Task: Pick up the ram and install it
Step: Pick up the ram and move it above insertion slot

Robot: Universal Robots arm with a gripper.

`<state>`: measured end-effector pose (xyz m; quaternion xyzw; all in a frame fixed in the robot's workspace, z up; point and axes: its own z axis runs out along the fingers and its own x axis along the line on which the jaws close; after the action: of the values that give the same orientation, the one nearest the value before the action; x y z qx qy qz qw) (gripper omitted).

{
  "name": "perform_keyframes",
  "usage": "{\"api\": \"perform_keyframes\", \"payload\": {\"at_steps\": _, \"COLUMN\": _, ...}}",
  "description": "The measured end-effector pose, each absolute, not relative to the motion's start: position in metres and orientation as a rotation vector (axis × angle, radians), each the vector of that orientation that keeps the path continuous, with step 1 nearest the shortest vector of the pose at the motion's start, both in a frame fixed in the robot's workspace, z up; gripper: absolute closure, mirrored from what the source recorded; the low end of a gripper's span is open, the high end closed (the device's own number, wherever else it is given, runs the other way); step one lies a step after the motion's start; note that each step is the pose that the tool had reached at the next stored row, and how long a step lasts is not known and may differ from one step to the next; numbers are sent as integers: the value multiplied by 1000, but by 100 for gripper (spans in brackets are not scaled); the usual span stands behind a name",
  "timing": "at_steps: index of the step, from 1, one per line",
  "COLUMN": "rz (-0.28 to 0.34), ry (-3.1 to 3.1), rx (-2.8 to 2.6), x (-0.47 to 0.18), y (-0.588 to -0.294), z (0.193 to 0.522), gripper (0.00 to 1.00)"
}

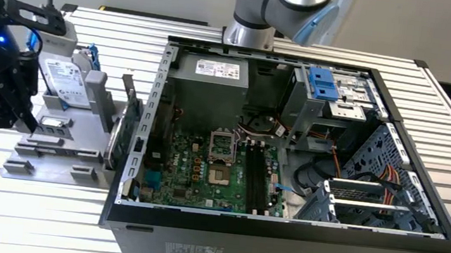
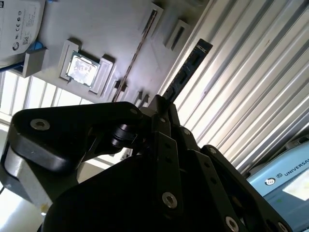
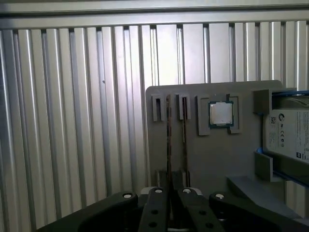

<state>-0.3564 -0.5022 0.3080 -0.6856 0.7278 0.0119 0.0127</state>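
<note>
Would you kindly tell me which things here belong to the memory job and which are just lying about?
For the job: memory stick, clamped in the gripper; open computer case; its motherboard.
Lying about: hard drive; processor chip; grey holder.

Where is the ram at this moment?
In the second wrist view the ram sticks out from between the fingers, beside the grey tray. In the exterior view the gripper hangs at that view's far left, outside the computer case.
</note>
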Motion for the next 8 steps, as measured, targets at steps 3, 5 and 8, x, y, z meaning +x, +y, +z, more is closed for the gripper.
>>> {"api": "perform_keyframes", "payload": {"at_steps": 3, "rz": 37, "ry": 2268, "rx": -2137, "x": -356, "y": -502, "z": 312, "gripper": 100}}
{"api": "perform_keyframes", "payload": {"at_steps": 5, "rz": 37, "ry": 2268, "rx": -2137, "x": -356, "y": -502, "z": 315, "gripper": 100}}
{"api": "perform_keyframes", "payload": {"at_steps": 8, "rz": 37, "ry": 2268, "rx": -2137, "x": -356, "y": -502, "z": 320, "gripper": 100}}
